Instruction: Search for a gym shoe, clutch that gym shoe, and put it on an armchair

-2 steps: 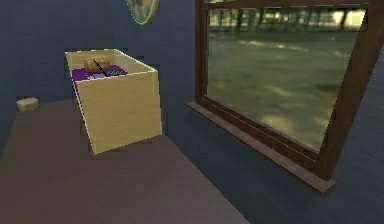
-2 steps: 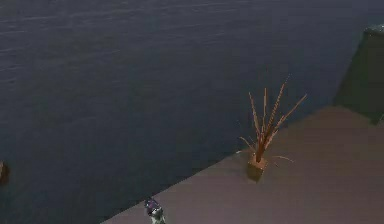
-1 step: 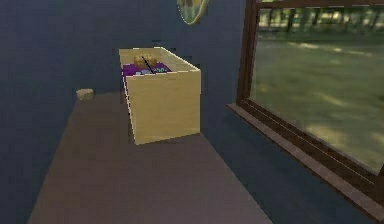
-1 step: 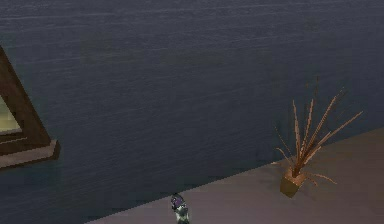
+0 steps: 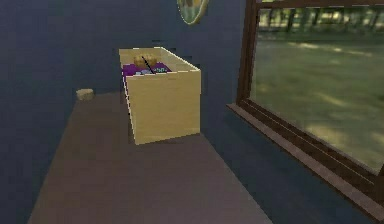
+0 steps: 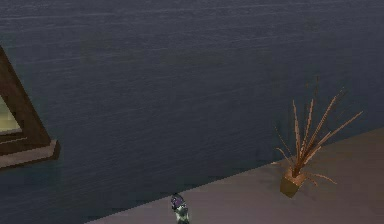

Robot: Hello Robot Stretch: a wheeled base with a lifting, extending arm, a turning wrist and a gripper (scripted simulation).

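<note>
A small dark object with pale and bluish marks (image 6: 179,208) sits on the brown floor at the bottom edge of the arm side view, near the foot of the dark blue wall. It is too small to tell what it is. In the forward view an open tan box (image 5: 165,105) stands on the brown floor against the blue wall, with purple and dark items (image 5: 143,67) inside it.
A large window with a dark wooden frame (image 5: 300,140) lines the forward view's right; its corner (image 6: 25,140) shows at the arm side view's left. A small tan object (image 5: 85,94) lies by the wall. A dry potted plant (image 6: 300,160) stands at the right. A round wall ornament (image 5: 193,10) hangs above the box.
</note>
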